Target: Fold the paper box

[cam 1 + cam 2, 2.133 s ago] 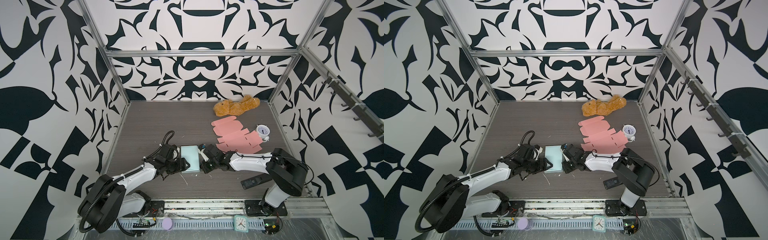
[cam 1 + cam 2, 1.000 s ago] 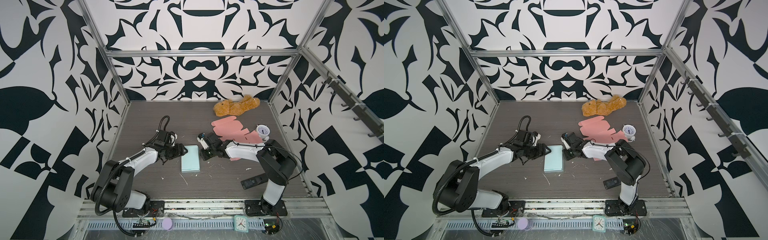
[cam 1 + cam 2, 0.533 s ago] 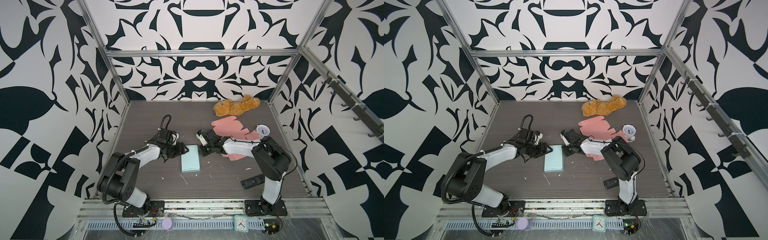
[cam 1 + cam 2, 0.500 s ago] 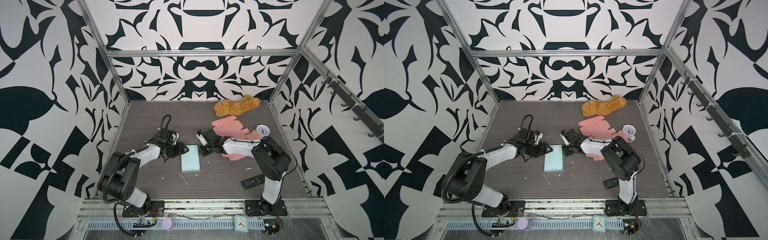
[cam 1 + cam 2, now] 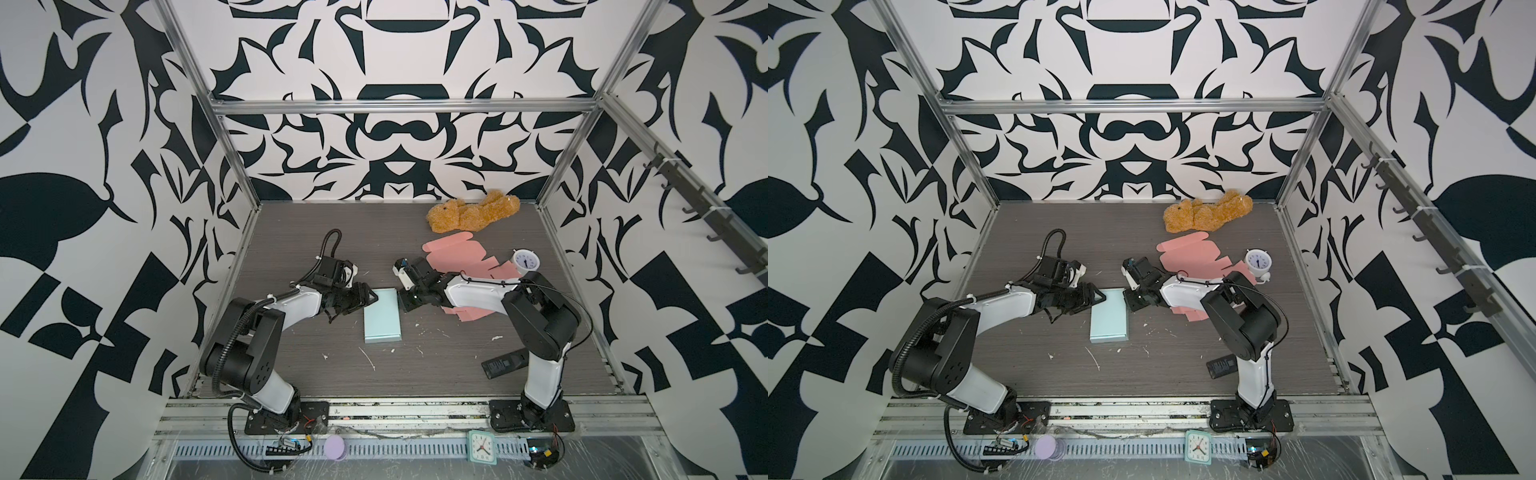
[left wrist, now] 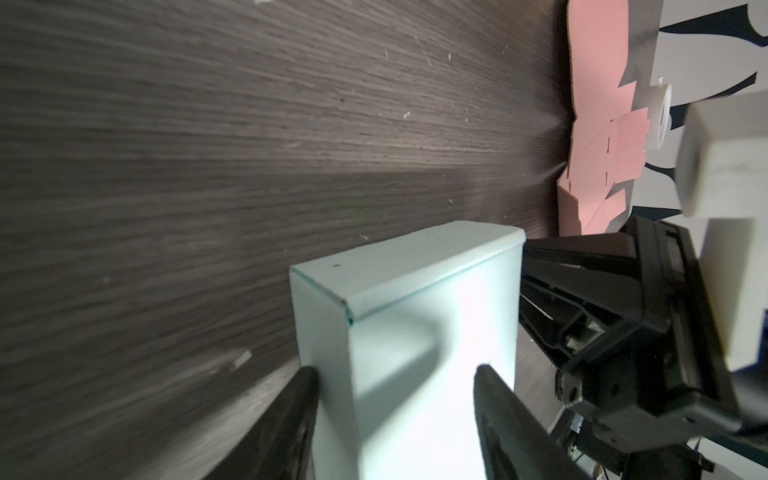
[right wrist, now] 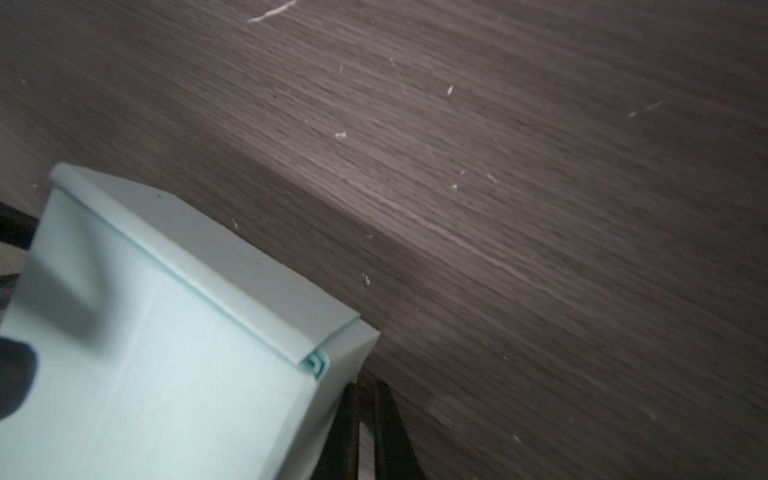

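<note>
In both top views the pale blue paper box [image 5: 382, 315] lies closed on the worktop [image 5: 415, 374]. The left claw [image 5: 370, 299] and right claw [image 5: 404, 304] bracket its far corners, likely to steady it. Left wrist view: the fingers [image 6: 282, 415] are half spread, straddling a wall. Right wrist view: the right claw is pinched closed and empty beside the tucked lid flap [image 7: 208, 257]; the box's contents are hidden.

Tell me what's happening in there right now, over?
Left gripper open, astride a far corner of the blue box. Right gripper shut at the other far corner. Box closed, flat on table. Pink sheets apart from it.
</note>
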`<action>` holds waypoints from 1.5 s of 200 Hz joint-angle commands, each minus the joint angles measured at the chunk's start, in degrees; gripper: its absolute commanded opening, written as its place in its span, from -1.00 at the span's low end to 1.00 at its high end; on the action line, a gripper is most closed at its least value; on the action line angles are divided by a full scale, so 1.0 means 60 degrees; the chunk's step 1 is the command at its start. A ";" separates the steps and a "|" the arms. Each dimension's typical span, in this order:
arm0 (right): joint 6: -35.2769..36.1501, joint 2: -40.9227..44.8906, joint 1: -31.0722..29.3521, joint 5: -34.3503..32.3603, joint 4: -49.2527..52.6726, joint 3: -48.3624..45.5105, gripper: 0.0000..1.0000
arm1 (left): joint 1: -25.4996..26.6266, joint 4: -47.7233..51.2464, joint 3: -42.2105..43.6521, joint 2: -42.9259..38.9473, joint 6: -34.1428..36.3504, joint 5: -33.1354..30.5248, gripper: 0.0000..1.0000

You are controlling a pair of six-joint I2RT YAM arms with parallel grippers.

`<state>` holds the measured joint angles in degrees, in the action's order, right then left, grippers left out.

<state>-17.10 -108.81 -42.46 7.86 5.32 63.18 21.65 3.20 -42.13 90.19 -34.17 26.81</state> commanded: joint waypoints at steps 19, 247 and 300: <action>-0.0368 0.0045 -0.0516 0.0944 -0.0831 0.0327 -0.78 | 0.0352 -0.0707 -0.0147 0.0160 -0.0156 0.0755 0.24; -0.0431 0.1685 -0.0248 0.0143 -0.0712 -0.1813 -0.76 | 0.0142 0.0545 0.0646 -0.1179 0.0437 -0.0059 0.58; -0.0743 0.2630 -0.0552 -0.0009 -0.0489 -0.2685 -0.75 | 0.0198 0.0843 0.1597 -0.2431 0.0095 0.0054 0.60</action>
<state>-20.69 -96.38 -44.18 8.54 1.37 49.06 22.44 5.91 -35.14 79.15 -32.75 26.37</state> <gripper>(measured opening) 0.123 0.802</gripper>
